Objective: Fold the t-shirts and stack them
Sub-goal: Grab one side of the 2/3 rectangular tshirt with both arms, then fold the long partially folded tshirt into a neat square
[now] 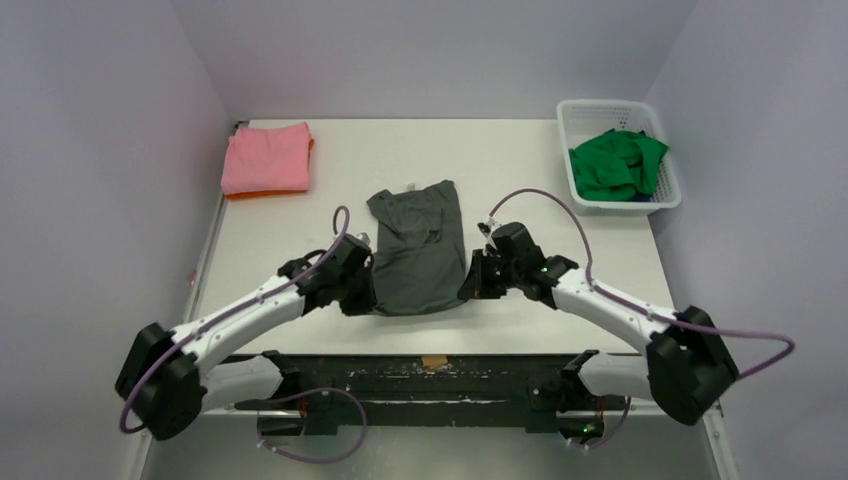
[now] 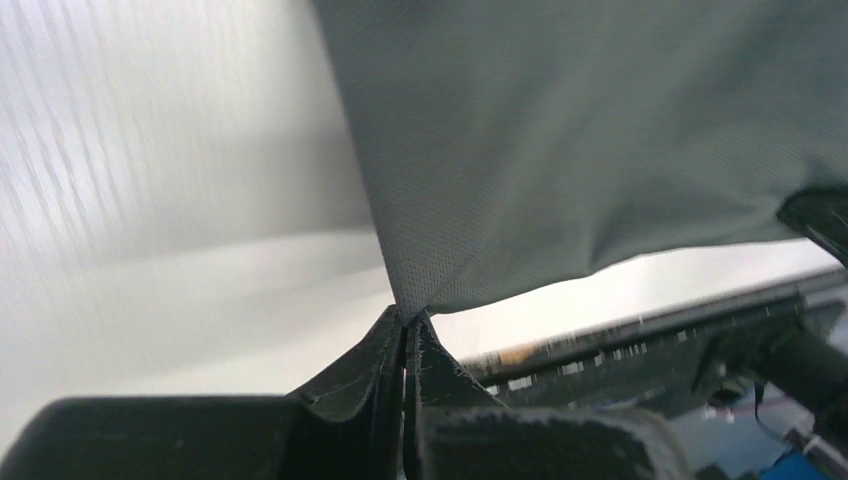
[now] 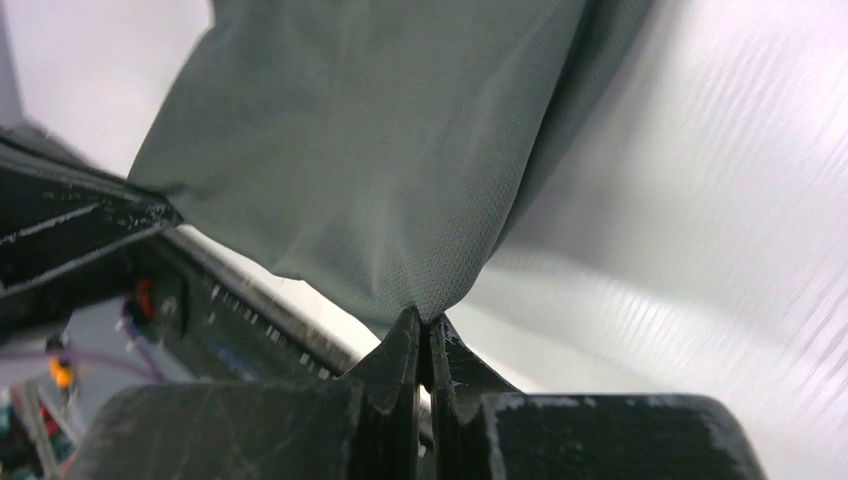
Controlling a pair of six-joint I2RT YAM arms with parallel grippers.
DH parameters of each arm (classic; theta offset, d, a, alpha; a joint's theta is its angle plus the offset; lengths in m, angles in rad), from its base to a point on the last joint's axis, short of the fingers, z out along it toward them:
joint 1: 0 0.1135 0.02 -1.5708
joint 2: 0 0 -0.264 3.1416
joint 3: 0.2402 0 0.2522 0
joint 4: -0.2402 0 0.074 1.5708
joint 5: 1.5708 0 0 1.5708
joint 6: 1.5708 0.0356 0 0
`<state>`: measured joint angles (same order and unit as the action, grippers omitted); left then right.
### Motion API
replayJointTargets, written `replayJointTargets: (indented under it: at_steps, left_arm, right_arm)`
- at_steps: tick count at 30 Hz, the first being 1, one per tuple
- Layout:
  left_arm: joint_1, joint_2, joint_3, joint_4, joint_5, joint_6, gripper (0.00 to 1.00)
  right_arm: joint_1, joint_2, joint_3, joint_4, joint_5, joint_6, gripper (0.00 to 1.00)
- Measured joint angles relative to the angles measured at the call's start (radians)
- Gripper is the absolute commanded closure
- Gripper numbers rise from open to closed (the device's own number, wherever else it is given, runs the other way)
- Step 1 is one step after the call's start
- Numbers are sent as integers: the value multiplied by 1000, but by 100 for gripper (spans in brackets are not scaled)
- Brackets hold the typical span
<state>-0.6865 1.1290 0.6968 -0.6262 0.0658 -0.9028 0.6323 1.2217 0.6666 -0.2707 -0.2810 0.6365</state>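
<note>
Left tool (image 2: 405, 325), right tool (image 3: 425, 325) pinched tight on dark grey t-shirt (image 1: 418, 250) hem | white table (image 1: 520, 170) — pale walls (image 1: 430, 50)

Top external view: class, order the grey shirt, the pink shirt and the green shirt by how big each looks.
Largest: grey shirt.
Then pink shirt and green shirt: too alike to rank, as the green one is crumpled.

1. The dark grey t-shirt (image 1: 418, 250) lies on the table (image 1: 520, 160).
2. The left gripper (image 1: 368, 290) meets its near left corner, and the right gripper (image 1: 472, 285) its near right corner.
3. Beyond it to the left, a folded pink t-shirt (image 1: 266, 157) sits on an orange t-shirt (image 1: 268, 193).
4. Beyond it to the right, a white basket (image 1: 665, 195) holds a bright green t-shirt (image 1: 615, 163).
</note>
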Motion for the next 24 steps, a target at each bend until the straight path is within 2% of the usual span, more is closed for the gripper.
replayJointTargets:
  at_steps: [4,10,13,17,21,24]
  left_arm:
    - [-84,-230,-19,-82,-26,-43,100]
    - [-113,-345,-12,-129,-61,-67,100]
    - [-112,-306,50,-163,-109,-63,100]
    - [-65,-180,187,-168,-140,-31,100]
    - [84,-61,258,-127,-137,19,100]
    - [144,36,319,-117,-130,53,100]
  right_arm:
    - [21,-196,-13,-134,-53,0,100]
    - [22,-326,5,-218,-85,8,100]
    - [22,-316,40,-223,-65,19,100]
    - [10,-257,108,-198,-16,19,100]
    - [-63,-134,198,-130,1,18,100]
    - [-137,-27,255,-66,1,18,100]
